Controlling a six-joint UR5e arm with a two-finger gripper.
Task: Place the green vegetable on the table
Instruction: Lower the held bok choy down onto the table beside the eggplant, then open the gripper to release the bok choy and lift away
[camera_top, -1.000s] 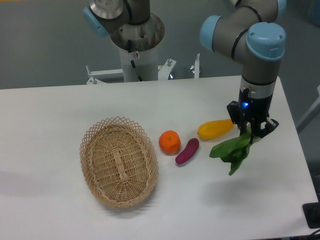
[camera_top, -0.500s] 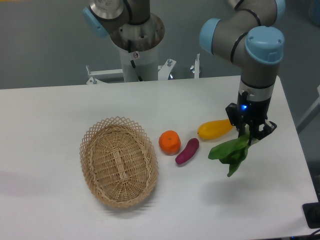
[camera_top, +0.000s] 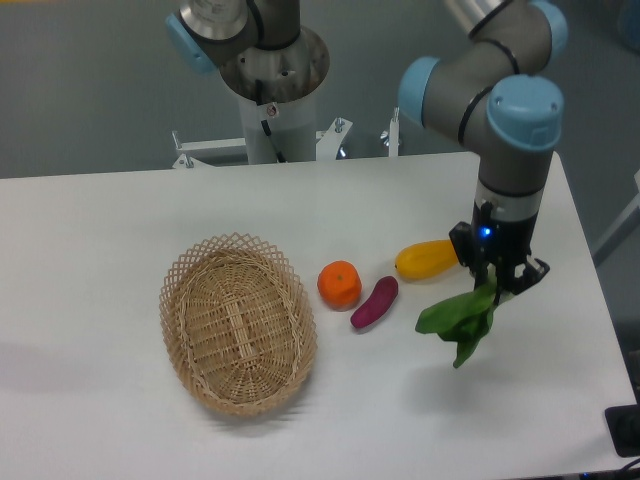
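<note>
The green vegetable (camera_top: 459, 319) hangs from my gripper (camera_top: 493, 280), its dark floppy leaves drooping down and to the left. My gripper is shut on its stem end, and the stem itself is hidden between the fingers. The vegetable is held above the white table (camera_top: 520, 400) at the right side, with its shadow on the tabletop below. It hangs just right of the purple sweet potato (camera_top: 375, 301) and below the yellow fruit (camera_top: 430, 259).
An orange (camera_top: 339, 284) lies left of the purple sweet potato. An oval wicker basket (camera_top: 238, 322) stands at the centre left, empty. The robot's base column (camera_top: 268, 90) rises behind the table's far edge.
My gripper has moved slightly left and down with the green vegetable, bringing its leaves closer to the tabletop. Nothing else has moved.
</note>
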